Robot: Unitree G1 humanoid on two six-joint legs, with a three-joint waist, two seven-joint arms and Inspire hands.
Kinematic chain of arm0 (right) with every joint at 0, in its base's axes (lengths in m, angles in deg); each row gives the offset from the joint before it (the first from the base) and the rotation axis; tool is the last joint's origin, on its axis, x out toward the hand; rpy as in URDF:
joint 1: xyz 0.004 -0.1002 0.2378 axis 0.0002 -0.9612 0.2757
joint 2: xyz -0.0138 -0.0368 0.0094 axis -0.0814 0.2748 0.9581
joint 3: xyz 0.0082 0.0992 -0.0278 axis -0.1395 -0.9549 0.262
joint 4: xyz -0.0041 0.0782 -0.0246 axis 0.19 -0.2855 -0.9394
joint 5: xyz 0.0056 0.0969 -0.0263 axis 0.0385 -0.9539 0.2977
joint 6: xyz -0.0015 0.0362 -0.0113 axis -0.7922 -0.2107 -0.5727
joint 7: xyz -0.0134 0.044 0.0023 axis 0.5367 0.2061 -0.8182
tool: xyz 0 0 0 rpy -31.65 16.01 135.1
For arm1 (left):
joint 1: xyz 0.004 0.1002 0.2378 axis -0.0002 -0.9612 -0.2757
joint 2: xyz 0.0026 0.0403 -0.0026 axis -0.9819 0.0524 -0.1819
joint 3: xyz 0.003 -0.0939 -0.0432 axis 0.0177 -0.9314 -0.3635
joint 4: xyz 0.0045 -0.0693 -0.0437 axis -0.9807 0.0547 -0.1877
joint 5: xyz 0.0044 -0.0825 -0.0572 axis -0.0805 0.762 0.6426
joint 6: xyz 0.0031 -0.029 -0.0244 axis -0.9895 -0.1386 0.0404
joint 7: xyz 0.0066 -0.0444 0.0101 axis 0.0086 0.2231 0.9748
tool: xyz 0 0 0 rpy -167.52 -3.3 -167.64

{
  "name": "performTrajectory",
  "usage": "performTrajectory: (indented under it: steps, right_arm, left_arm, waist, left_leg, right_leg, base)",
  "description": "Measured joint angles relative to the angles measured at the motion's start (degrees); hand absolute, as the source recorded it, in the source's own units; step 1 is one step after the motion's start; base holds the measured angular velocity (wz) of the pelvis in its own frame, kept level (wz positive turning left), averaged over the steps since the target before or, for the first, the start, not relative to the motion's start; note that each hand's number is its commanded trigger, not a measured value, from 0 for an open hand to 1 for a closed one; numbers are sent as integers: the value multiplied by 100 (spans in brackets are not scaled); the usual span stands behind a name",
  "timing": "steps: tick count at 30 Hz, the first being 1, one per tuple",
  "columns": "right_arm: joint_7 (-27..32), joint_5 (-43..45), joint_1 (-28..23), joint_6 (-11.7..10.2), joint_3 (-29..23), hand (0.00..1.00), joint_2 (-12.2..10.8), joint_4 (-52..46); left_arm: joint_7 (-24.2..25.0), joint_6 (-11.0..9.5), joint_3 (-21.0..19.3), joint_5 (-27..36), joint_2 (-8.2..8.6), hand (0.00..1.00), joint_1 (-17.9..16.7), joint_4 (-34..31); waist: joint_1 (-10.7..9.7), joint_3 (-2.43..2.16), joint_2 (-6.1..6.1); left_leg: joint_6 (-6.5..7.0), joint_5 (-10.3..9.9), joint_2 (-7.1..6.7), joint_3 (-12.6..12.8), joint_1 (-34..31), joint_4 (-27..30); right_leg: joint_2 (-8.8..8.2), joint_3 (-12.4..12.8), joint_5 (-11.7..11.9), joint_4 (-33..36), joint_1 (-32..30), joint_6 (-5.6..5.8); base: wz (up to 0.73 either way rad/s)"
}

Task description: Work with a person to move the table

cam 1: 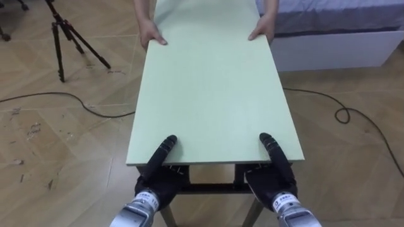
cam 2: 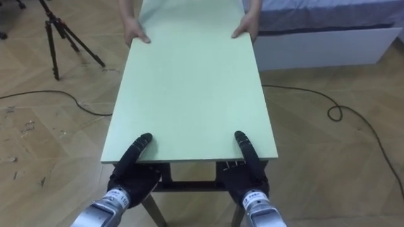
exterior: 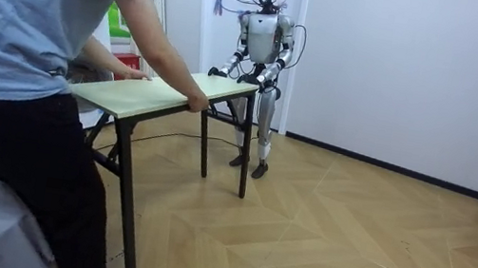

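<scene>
A long pale green table [cam 1: 214, 82] on black legs stretches away from me. My left hand [cam 1: 158, 180] and right hand [cam 1: 273, 180] clamp its near edge, thumbs lying on top and the other fingers tucked under the board. Partway along a person's two hands [cam 1: 151, 34] [cam 1: 260, 31] hold the side edges. In the room view the table [exterior: 154, 94] spans between me, standing by the white wall, and the person [exterior: 35, 25] in a blue shirt at the room view's left.
A black tripod [cam 1: 63, 34] stands at the far left. A bed on a white base [cam 1: 341, 38] lies far right. Dark cables [cam 1: 57, 98] [cam 1: 353, 116] run over the wooden floor either side. Open floor [exterior: 376, 242] spreads to the room view's right.
</scene>
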Motion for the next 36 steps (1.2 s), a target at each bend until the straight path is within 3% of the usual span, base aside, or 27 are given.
performTrajectory:
  steps: [9,19,30,36]
  right_arm:
    - [18,34,0,-24,15,100,-64,1]
    - [-34,208,-39,-54,4,100,-65,-168]
    - [-384,422,-564,-240,63,100,-68,-772]
    - [-454,432,-793,-328,180,100,-89,-1120]
  left_arm:
    - [-12,-32,23,-75,-62,100,0,3]
    - [-8,-39,-4,-439,-89,100,-18,-239]
    - [201,-48,19,-963,-9,100,-605,-1039]
    - [387,-213,49,-1123,-8,100,-1017,-1519]
  waist:
    - [-12,0,1]
    - [-1,-60,67]
    - [-18,-89,33]
    - [-1,-101,45]
  left_leg:
    - [0,0,-2,0,-6,7]
    - [-3,20,1,13,-43,8]
    - [-11,38,22,76,-172,0]
    - [-11,38,16,28,-267,2]
  right_leg:
    - [0,1,0,-1,-4,0]
    - [-2,31,3,39,-67,-4]
    - [9,60,6,99,-227,-9]
    - [5,66,6,100,-322,-9]
  base:
    - [0]
    - [-1]
    - [-1]
    - [1]
